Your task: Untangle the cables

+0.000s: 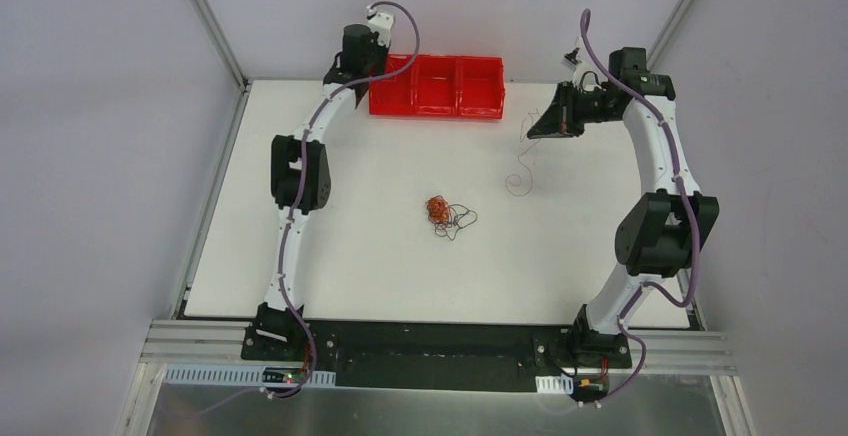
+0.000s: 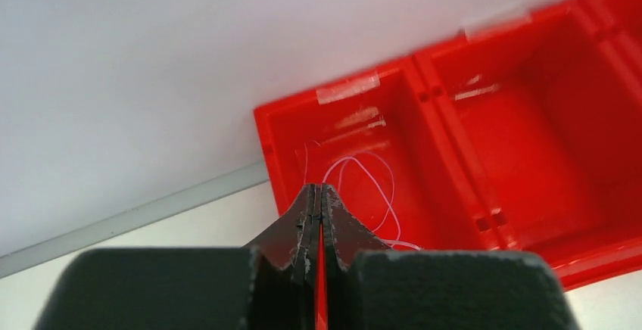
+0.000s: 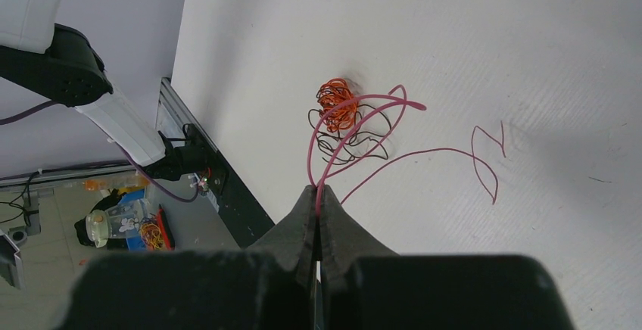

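right gripper (image 3: 318, 194), low in frame, is pinched shut on a pink wire (image 3: 447, 149), held up, likely to keep it clear of the orange-and-black tangle (image 3: 338, 110) mid-table. left gripper (image 2: 318, 191), closed on a thin pink wire, hovers over the red bin (image 2: 530, 118), where a pale wire (image 2: 393, 190) lies.

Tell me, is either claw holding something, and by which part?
The right gripper pinches a pink wire mid-length, both ends free. The left gripper is shut on a thin pink wire.

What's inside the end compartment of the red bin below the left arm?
A thin pale wire looped on its floor; the shut left end effector covers the near corner.
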You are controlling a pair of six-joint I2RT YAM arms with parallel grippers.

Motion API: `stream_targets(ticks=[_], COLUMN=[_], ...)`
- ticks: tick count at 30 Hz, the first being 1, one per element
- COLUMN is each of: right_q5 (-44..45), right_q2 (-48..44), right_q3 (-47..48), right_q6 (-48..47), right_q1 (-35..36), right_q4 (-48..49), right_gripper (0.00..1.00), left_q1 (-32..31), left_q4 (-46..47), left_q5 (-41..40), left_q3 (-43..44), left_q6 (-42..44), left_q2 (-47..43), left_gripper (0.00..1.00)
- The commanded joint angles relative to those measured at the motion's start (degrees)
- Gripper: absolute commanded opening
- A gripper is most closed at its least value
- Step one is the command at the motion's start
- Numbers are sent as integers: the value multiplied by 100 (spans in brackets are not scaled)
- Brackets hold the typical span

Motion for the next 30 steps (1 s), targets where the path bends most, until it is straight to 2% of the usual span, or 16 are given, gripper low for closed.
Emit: stream_targets(ticks=[1,6,7,13,17,20,21,23,27,30], right_q5=[-190,-230,-253,-325,-389,-297,-241,-152,-186,-232], right_q2=[-160,-162,-170,-213,-250,-313,-311,-324,-306,-196], right_q3=[147,147,180,698,1185,1416,1502,1616,1663,1748], right_q6=[87,148,181,456,993,1408,1567,1940,3108,3568], right_q1=[34,43,44,123,217,483,598,735,1001,1270], right_q4=[39,83,101,117,443,938,1128,1616,2895,3365], right_gripper=[0,0,0,0,0,0,0,0,0,0], left_q1=[-206,-273,-278,-272,-261,-150,-67,190,867,885], left_q4=[-56,-60,-168,-355,-673,-878,-897,-915,-851,-836], left_q5=[-402,-427,-437,-166,-76,355,654,1488,4510,5905], left_q3=[298,438,508,446,8,-521,-757,-1161,-1549,-2249], left_q6=[953,1152,1136,845,514,129,-41,-555,-2017,-2055], left_q2=[194,411,440,-157,-1112,-1965,-2256,-2831,-3609,-4254], left_gripper=[0,4,7,38,62,80,88,93,87,81])
